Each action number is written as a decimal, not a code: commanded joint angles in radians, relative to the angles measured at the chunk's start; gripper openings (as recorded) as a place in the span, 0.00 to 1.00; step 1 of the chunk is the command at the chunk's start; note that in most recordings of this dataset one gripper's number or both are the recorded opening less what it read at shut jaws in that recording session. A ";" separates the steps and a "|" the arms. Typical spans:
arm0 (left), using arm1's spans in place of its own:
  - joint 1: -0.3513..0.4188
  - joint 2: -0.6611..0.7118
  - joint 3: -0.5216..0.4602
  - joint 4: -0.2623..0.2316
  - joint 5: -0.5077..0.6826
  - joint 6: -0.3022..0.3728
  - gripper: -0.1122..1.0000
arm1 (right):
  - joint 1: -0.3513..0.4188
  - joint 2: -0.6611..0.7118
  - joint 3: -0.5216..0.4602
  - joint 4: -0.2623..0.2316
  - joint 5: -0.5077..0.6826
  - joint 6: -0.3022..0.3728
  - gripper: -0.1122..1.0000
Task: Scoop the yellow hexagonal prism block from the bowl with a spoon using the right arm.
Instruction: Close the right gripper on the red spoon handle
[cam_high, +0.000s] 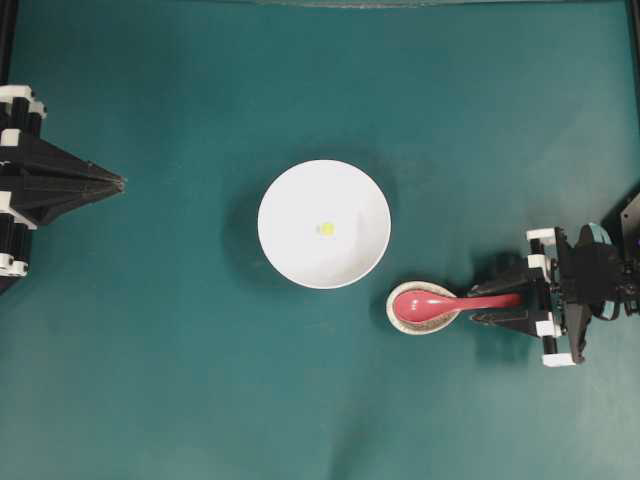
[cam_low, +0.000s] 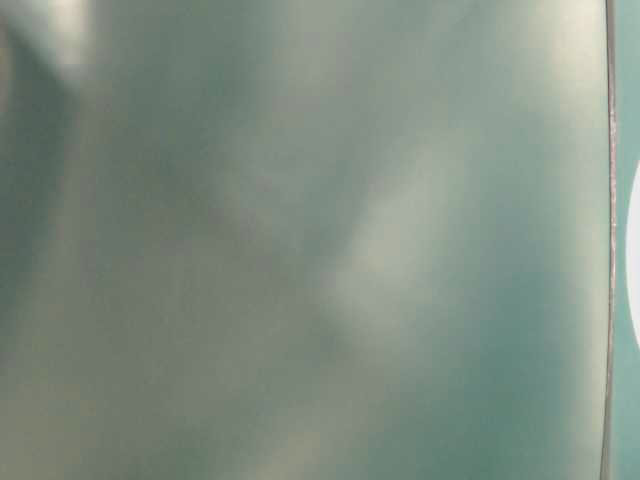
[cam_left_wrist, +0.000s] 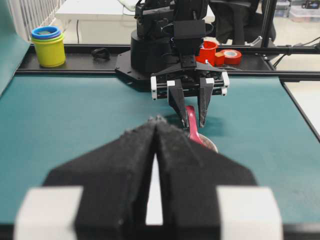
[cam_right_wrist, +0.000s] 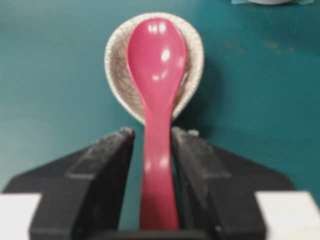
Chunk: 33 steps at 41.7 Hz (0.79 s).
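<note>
Yellow hexagonal prism block (cam_high: 325, 228): one, tiny. Lies inside the bowl (cam_high: 290, 250), near its middle, at the centre of the overhead view. Well apart from both tools.

Bowl: large, round, plain white. Stands on the teal desk (cam_high: 180, 380) at mid-frame; a sliver of its rim shows at the right edge of the table-level view (cam_low: 634, 260), which is otherwise blurred.

Spoon (cam_high: 440, 303): pink-red, deep oval scoop, long straight handle. Scoop rests in the speckled spoon rest (cam_high: 405, 322), just beside the bowl's lower right rim but not touching it. Handle runs toward the right edge of the overhead view.

Right tool (cam_right_wrist: 152, 137): at the right edge of the overhead view, lowered over the spoon handle. The right wrist view shows one black finger (cam_right_wrist: 107, 160) on each side of the handle, close against it; whether they press it or leave a hair of space cannot be told.

Left tool (cam_high: 118, 183): at the left edge of the overhead view, well apart from the bowl, fingertips drawn together to a point.

Background, left wrist view: stacked cups in yellow and blue (cam_left_wrist: 47, 46) upper left; red cup (cam_left_wrist: 209, 51) and tape roll (cam_left_wrist: 231, 56) behind the right arm (cam_left_wrist: 170, 35).
</note>
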 joint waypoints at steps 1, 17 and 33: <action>-0.002 0.009 -0.014 0.003 -0.005 -0.002 0.11 | 0.003 -0.011 -0.005 0.002 -0.009 0.000 0.50; 0.000 0.009 -0.014 0.003 -0.003 -0.002 0.11 | 0.003 -0.011 -0.006 0.002 -0.009 0.000 0.50; 0.000 0.014 -0.012 0.003 -0.003 -0.002 0.11 | 0.002 -0.011 -0.011 0.002 -0.008 -0.003 0.46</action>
